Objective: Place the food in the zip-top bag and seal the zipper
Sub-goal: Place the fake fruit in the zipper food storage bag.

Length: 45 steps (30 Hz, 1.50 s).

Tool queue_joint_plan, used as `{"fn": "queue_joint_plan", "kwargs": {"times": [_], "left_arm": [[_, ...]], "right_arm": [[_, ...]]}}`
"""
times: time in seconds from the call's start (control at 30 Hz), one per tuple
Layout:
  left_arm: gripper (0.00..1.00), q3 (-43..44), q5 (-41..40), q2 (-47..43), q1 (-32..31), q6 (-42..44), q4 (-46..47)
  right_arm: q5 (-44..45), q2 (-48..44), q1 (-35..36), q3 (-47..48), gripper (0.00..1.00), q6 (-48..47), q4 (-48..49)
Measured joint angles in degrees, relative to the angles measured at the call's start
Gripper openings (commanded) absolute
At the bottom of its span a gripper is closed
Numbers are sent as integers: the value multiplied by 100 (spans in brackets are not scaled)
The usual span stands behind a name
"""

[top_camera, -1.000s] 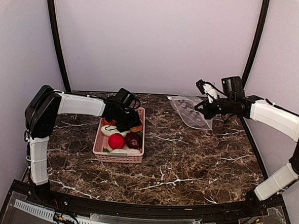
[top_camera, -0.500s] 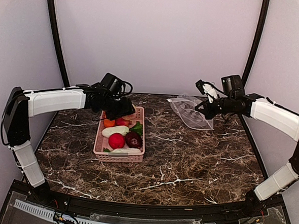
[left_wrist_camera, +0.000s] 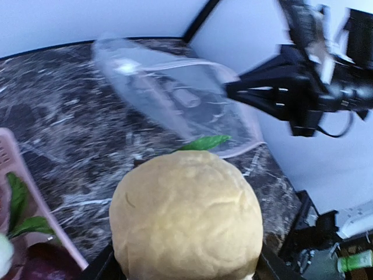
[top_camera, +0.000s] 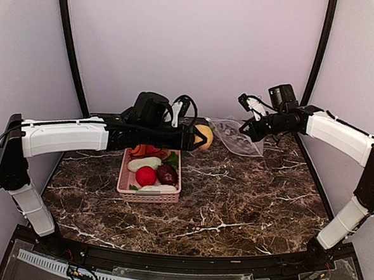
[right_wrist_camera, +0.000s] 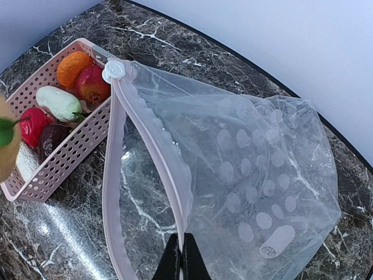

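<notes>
Swung out toward two o'clock, the left tool (top_camera: 200, 138) clenches a yellow fruit (left_wrist_camera: 186, 224) while the right tool (right_wrist_camera: 182, 259) pinches the zipper (right_wrist_camera: 109, 175) of the zip-top bag (right_wrist_camera: 256, 175), whose slack mouth may deflect it.

Only bare tabletop (top_camera: 234, 194) lies between the yellow fruit (top_camera: 203, 136) and the zip-top bag (top_camera: 241, 141), mouth gaping.

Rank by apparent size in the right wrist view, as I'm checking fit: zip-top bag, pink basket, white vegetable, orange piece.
Largest: zip-top bag, nearest the camera
pink basket
then white vegetable and orange piece, too alike to rank
</notes>
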Motion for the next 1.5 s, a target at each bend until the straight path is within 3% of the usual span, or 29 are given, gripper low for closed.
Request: {"fn": "queue_joint_plan", "kwargs": {"times": [0.2, 0.5, 0.87, 1.1, 1.2, 1.37, 1.5], "left_arm": [[42, 289, 647, 273, -321, -9, 1139], [42, 595, 756, 1126, -321, -599, 2238], [42, 686, 278, 1504, -321, -1003, 2334], [42, 1128, -55, 1888, -321, -1266, 1770], [50, 1261, -125, 1978, -321, -1335, 1657], [76, 1591, -188, 2118, -321, -1408, 1421], [83, 1818, -164, 2166, -321, -1342, 1357]], "right_arm": [[79, 164, 216, 238, 0, 81, -282], [-114, 376, 295, 743, 0, 490, -728], [-363, 374, 295, 981, 0, 905, -935], [-398, 293, 295, 979, 0, 970, -953], [-422, 203, 295, 977, 0, 984, -946], [-474, 114, 295, 973, 0, 990, -927], [-487, 105, 295, 973, 0, 992, -922]]}}
